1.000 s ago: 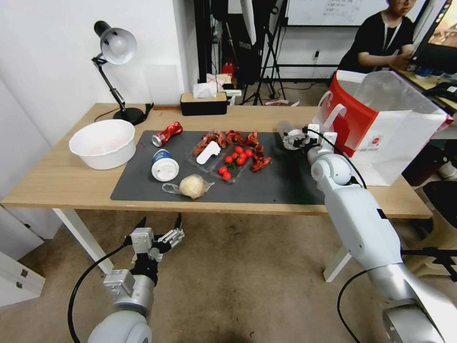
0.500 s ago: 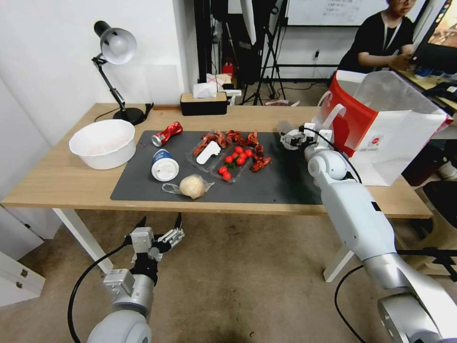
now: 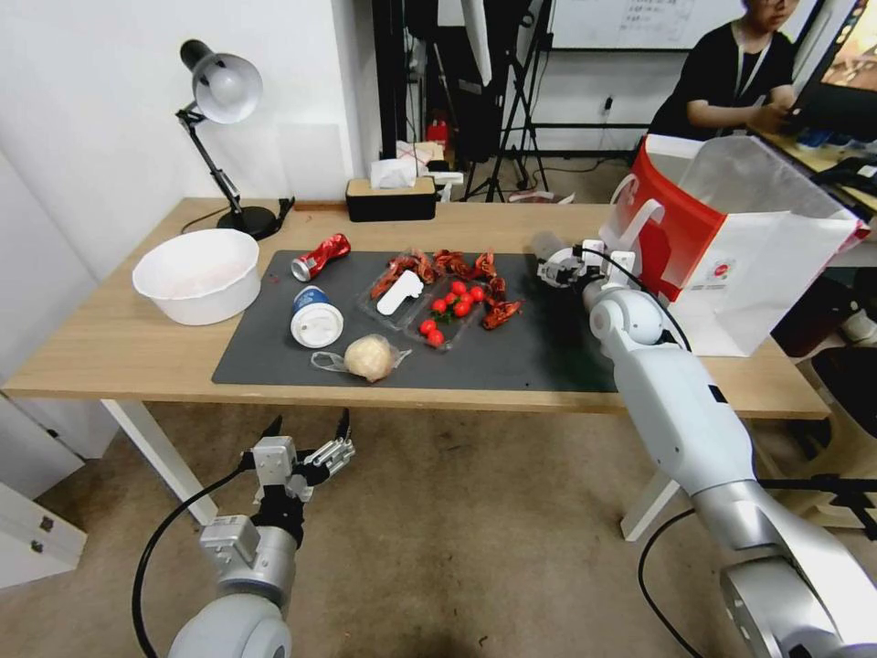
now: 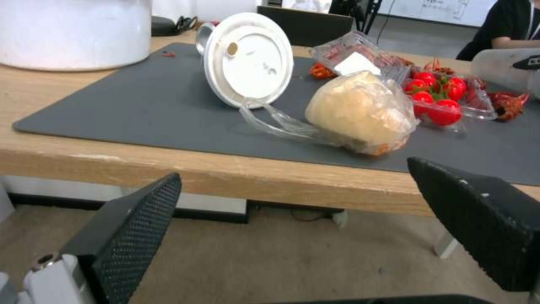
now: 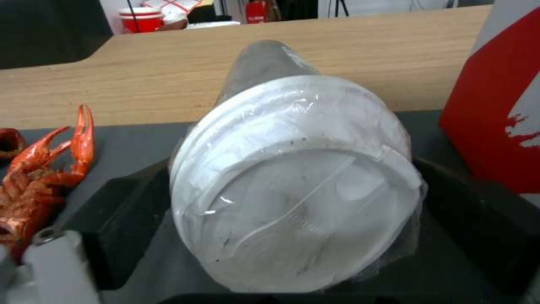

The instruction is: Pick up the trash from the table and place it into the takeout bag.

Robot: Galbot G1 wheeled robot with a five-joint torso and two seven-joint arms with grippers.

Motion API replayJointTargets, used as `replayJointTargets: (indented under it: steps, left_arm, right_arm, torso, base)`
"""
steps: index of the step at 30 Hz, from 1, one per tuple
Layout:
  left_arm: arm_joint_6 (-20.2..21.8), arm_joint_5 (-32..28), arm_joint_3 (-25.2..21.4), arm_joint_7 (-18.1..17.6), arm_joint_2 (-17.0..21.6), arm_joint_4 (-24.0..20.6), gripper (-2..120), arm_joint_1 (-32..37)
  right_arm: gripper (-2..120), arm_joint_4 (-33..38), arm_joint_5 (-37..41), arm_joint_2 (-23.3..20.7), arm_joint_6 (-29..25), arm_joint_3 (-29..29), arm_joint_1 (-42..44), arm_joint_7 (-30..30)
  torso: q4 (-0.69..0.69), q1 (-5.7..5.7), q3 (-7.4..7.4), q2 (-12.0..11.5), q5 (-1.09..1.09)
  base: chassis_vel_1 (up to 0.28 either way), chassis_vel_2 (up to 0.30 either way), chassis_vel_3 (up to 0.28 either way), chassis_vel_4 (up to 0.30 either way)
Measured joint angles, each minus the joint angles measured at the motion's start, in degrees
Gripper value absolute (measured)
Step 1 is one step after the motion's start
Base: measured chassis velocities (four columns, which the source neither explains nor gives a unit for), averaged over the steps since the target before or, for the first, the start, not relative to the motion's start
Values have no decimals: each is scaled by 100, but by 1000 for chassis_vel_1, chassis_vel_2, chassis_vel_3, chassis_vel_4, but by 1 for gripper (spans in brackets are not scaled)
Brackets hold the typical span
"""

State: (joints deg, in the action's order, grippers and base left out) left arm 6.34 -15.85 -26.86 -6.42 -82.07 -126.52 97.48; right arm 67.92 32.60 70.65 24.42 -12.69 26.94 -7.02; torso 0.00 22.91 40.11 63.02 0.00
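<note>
Right gripper [image 3: 559,270]: I have it open around the clear white-lidded cup [image 5: 292,177], a pad on each side just behind the lid; the cup lies tipped on its side, low over the dark grey mat [image 3: 539,352], near the takeout bag [image 3: 731,247].
Left gripper [image 3: 306,457]: parked below the table [image 3: 110,347] edge, jaws spread, nothing between them.
Step in hand: closing on the cup to grasp it, as I judge it.
Doing it well: I'd lift before going sideways, so the cup clears the bag's rim and the white strap handle [image 3: 639,219]; let go only once it is over the mouth. The thin wall may flex, so I'd keep the squeeze steady.
Edges: the bag's near red wall stands close beside the gripper; a brush there could push the bag over.
Open room: bare mat behind the gripper; crayfish shells [image 5: 45,169] lie to one side, near the cup.
Still on the mat: crushed red can [image 3: 320,257], blue-white lidded cup [image 3: 315,317], bun in clear plastic [image 4: 360,112].
</note>
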Motion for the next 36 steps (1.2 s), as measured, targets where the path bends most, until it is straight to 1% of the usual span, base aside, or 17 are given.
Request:
replayJointTargets:
  steps: [3, 4, 7, 10, 14, 18, 19, 20, 22, 23, 25, 26, 29, 30, 33, 34, 36]
  left_arm:
    - [-1, -1, 2, 0, 3, 10, 100, 1]
    - [-1, -1, 2, 0, 3, 10, 100, 1]
    - [-2, -2, 15, 0, 1, 27, 100, -8]
    - [-3, -2, 24, 0, -1, 36, 100, -12]
    - [-5, -2, 27, 1, -2, 42, 100, -20]
    - [-9, -2, 25, 1, 0, 42, 100, -16]
    - [-12, -2, 20, 1, 4, 42, 100, -15]
    - [-12, -2, 18, 1, 6, 42, 100, -13]
    - [-13, -2, 17, 1, 6, 42, 100, -12]
    - [-14, 0, 16, 1, -1, 38, 100, -11]
    - [-15, 8, 19, 1, -17, 21, 100, -7]
    - [-15, 8, 19, 1, -17, 21, 100, -7]
    - [-27, 22, 24, -3, -33, -6, 100, 23]
    - [-27, 22, 24, -3, -33, -6, 100, 23]
    - [-31, 30, 28, -10, -49, -69, 100, 66]
    - [-31, 30, 28, -10, -49, -69, 100, 66]
    - [-40, 44, 27, -17, -59, -86, 100, 95]
  right_arm:
    - [87, 12, 0, -8, -7, -14, 22, 38]
    - [87, 12, 0, -8, -7, -14, 22, 38]
    - [77, 65, 1, -22, -8, -32, 66, 62]
    - [74, 83, 1, -27, -12, -42, 93, 68]
    - [73, 125, 1, -28, -52, -84, 151, 79]
    - [73, 405, -4, -76, -61, -114, 248, 55]
    - [73, 705, -39, -138, -37, -117, 311, 11]
    - [73, 905, -57, -181, 0, -117, 353, -23]
    - [73, 1034, -62, -212, 25, -116, 380, -47]
    - [73, 1391, -63, -301, 114, -105, 452, -123]
    - [73, 1853, -27, -407, 229, -93, 567, -218]
    - [73, 1853, -27, -407, 229, -93, 567, -218]
    - [73, 2762, 74, -622, 377, -144, 910, -283]
    - [73, 2762, 74, -622, 377, -144, 910, -283]
    - [73, 3531, 142, -871, 409, -316, 1354, -279]
    - [73, 3531, 142, -871, 409, -316, 1354, -279]
    - [73, 3994, 142, -1062, 403, -486, 1625, -235]
  torso:
    - [0, 0, 0, 0, 0]
    - [0, 0, 0, 0, 0]
    - [0, 0, 0, 0, -1]
    - [0, 0, 0, 0, -1]
    - [1, 0, 0, 0, -1]
    - [-1, 0, 1, 0, 4]
    - [0, 1, 0, 0, -1]
    - [0, 1, 0, 0, -1]
    - [0, 1, 0, 0, 0]
    - [0, 1, 0, 0, -2]
    - [1, 1, 0, 0, 0]
    - [1, 1, 0, 0, 0]
    - [0, 0, -1, 0, -2]
    - [0, 0, -1, 0, -2]
    - [0, 1, 0, 0, 0]
    - [0, 1, 0, 0, 0]
    - [0, 1, 0, 0, 1]
  base:
    - [0, 0, 0, 0]
    - [0, 0, 0, 0]
    - [0, 0, 0, 0]
    - [0, 0, 0, 0]
    - [0, 0, 0, 0]
    - [0, 0, 0, 0]
    - [0, 0, 0, 0]
    - [0, 0, 0, 0]
    - [0, 0, 0, 0]
    - [0, 0, 0, 0]
    - [0, 0, 0, 0]
    - [0, 0, 0, 0]
    - [0, 0, 0, 0]
    - [0, 0, 0, 0]
    - [0, 0, 0, 0]
    - [0, 0, 0, 0]
    - [0, 0, 0, 0]
